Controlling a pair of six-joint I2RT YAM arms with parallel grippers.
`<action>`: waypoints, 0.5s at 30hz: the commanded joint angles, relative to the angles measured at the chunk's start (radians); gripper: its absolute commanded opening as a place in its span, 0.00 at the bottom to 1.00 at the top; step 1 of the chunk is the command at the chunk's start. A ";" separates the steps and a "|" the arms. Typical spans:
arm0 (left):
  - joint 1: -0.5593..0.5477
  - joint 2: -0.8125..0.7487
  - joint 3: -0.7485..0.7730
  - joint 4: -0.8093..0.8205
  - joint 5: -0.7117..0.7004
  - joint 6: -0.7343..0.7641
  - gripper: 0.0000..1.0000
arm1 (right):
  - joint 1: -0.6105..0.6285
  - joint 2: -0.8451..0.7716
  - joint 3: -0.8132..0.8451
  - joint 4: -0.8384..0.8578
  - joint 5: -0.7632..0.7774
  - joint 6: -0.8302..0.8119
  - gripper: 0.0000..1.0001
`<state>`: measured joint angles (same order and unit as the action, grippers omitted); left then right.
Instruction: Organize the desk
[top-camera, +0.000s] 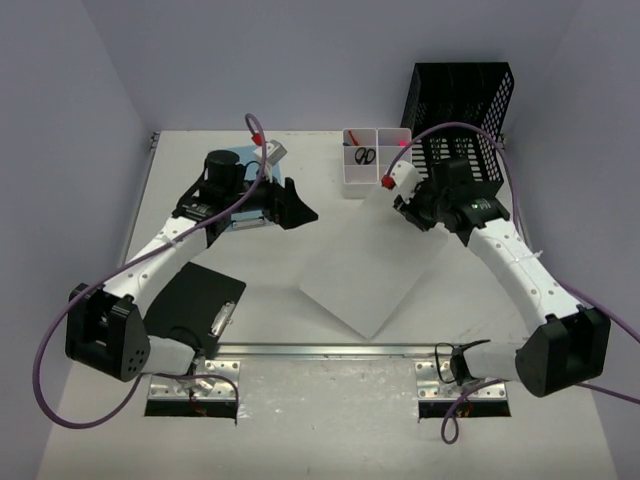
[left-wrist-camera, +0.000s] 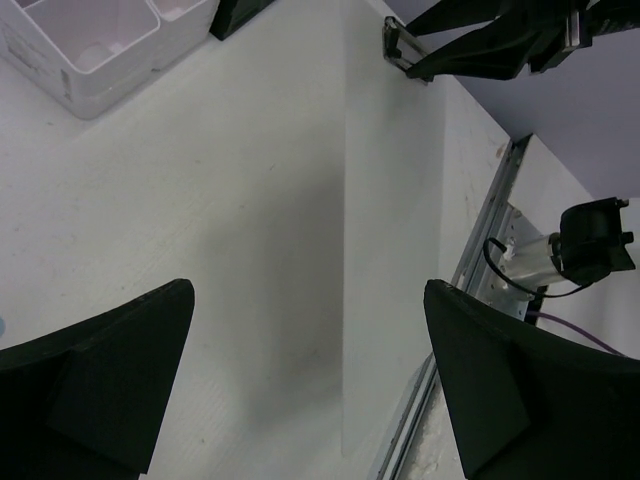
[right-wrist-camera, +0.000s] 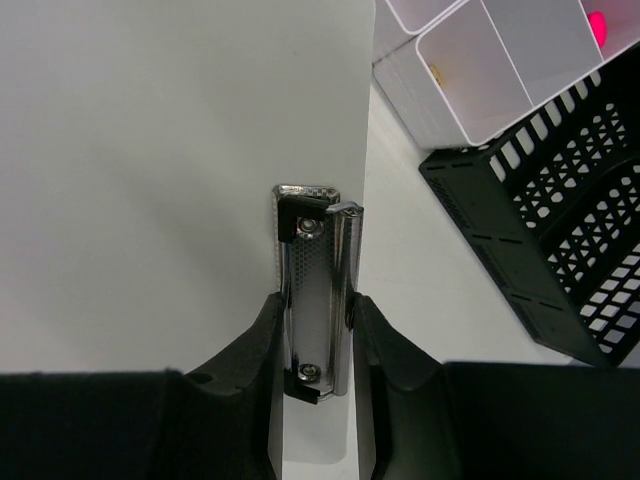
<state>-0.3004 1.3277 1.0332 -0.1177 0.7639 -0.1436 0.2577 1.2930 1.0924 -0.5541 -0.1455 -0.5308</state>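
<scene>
The off-white desk (top-camera: 180, 165) has a metal rail (top-camera: 320, 350) along its near edge. My right gripper (top-camera: 405, 205) is shut on the metal clip (right-wrist-camera: 318, 290) of a white clipboard (top-camera: 370, 270). It holds that end raised, while the far corner hangs above the desk near the rail. In the right wrist view my right gripper (right-wrist-camera: 318, 320) pinches the clip from both sides. My left gripper (top-camera: 293, 205) is open and empty, hovering at the back left. In the left wrist view my left gripper (left-wrist-camera: 310, 370) has the white clipboard (left-wrist-camera: 390, 250) beyond its spread fingers.
White compartment bins (top-camera: 375, 160) with scissors (top-camera: 366, 155) stand at the back, and a black mesh rack (top-camera: 462, 115) is to their right. A blue item (top-camera: 240, 222) lies under the left wrist. A black clipboard (top-camera: 195, 300) lies at the front left.
</scene>
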 joint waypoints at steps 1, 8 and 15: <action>-0.072 0.045 0.085 0.044 0.003 0.012 0.96 | 0.055 -0.032 0.061 0.056 0.044 -0.009 0.01; -0.146 0.160 0.146 0.093 -0.028 -0.008 0.96 | 0.167 -0.066 0.115 0.040 0.038 -0.002 0.01; -0.154 0.241 0.182 0.265 0.093 -0.167 0.94 | 0.230 -0.100 0.119 0.023 0.000 -0.011 0.01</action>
<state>-0.4492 1.5646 1.1694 0.0002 0.7765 -0.2253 0.4660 1.2194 1.1641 -0.5583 -0.1177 -0.5423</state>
